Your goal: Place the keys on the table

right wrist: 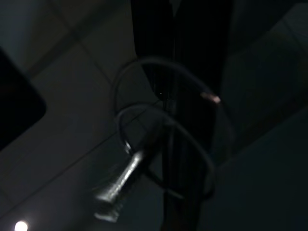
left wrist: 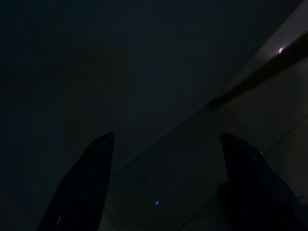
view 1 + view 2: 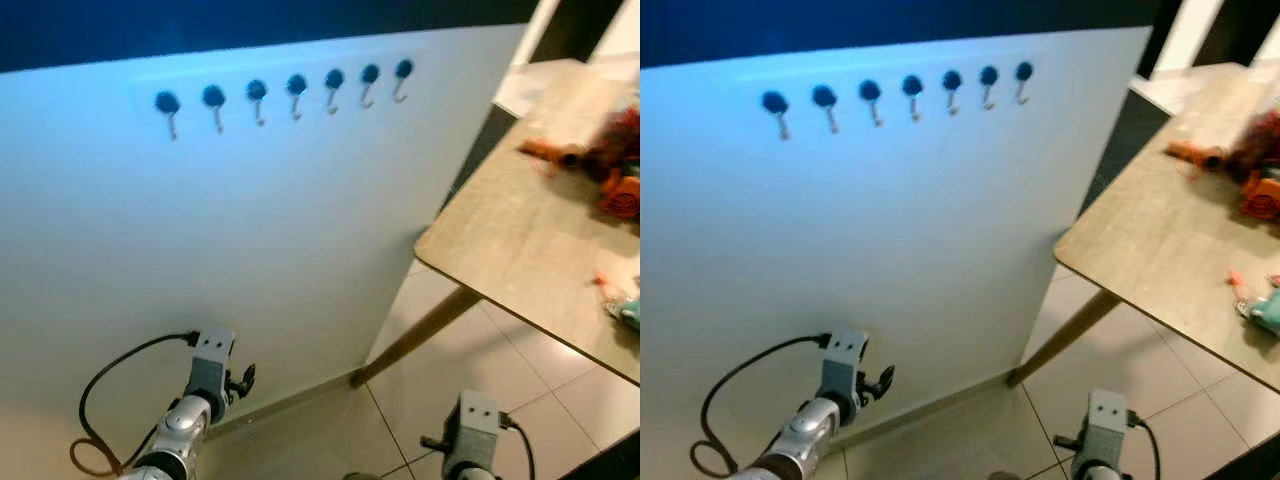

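Keys [image 1: 118, 185] in right gripper's [image 1: 168, 96] fingers, unlabelled.

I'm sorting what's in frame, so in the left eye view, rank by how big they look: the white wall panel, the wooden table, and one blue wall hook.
1. White wall panel, largest.
2. Light wooden table, cut off by the picture's edge, so only its visible part counts.
3. Blue round wall hook, smallest by far.

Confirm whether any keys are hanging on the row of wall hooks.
No: all seven blue-knobbed hooks on the white panel hang bare, while the right gripper holds the keys.
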{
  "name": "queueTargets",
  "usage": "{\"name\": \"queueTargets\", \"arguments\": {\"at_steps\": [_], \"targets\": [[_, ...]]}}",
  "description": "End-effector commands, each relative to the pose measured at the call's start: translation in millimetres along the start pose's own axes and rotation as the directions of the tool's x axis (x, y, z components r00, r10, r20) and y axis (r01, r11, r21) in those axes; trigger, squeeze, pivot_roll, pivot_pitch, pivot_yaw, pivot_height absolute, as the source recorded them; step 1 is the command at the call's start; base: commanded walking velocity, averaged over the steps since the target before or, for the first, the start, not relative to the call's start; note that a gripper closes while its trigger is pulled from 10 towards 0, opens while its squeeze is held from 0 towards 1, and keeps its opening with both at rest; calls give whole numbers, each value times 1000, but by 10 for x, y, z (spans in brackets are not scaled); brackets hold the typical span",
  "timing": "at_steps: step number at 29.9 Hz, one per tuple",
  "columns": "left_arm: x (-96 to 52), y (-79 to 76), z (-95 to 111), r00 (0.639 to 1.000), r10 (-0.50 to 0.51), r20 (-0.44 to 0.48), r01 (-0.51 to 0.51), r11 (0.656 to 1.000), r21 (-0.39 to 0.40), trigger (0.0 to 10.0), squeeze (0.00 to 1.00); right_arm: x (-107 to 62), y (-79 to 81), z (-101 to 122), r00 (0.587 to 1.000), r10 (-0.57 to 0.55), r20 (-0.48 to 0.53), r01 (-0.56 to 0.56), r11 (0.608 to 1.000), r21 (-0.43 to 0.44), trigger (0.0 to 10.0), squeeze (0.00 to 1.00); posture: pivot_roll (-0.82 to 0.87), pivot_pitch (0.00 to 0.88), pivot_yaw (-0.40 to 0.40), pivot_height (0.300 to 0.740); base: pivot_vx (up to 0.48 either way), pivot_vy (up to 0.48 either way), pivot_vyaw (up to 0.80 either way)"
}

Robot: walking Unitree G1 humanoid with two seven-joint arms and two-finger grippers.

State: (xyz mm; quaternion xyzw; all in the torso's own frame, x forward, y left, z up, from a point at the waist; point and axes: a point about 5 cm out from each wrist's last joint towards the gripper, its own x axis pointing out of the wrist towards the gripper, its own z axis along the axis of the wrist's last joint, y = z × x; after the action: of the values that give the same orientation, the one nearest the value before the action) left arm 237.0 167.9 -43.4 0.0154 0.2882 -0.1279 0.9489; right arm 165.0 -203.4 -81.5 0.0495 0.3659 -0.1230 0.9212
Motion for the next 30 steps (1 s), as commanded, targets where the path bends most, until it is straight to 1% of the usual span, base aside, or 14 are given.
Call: {"name": "queueTargets", "arguments": {"at_steps": [1,10,30], "targets": [[24,-37,24,1000,-8,3,8,1000,-10,10000,0,-10,-53,-32,1000,-11,-18,11,1000,-11,10000,0,-2,25,21,740,0,0,-800],[38,-64,34,1000,-16,2,16,1000,-11,10000,0,6,-29,-1,1000,5,-15,-6,1000,-23,10000,0,-2,20,22,740,0,0,-800],[55,-57,69,1000,-7,7,7,1000,-26,10000,0,16,5,16,999,37,-17,-38,998,-51,10000,0,-3,15,21,740,0,0,-800]]}}
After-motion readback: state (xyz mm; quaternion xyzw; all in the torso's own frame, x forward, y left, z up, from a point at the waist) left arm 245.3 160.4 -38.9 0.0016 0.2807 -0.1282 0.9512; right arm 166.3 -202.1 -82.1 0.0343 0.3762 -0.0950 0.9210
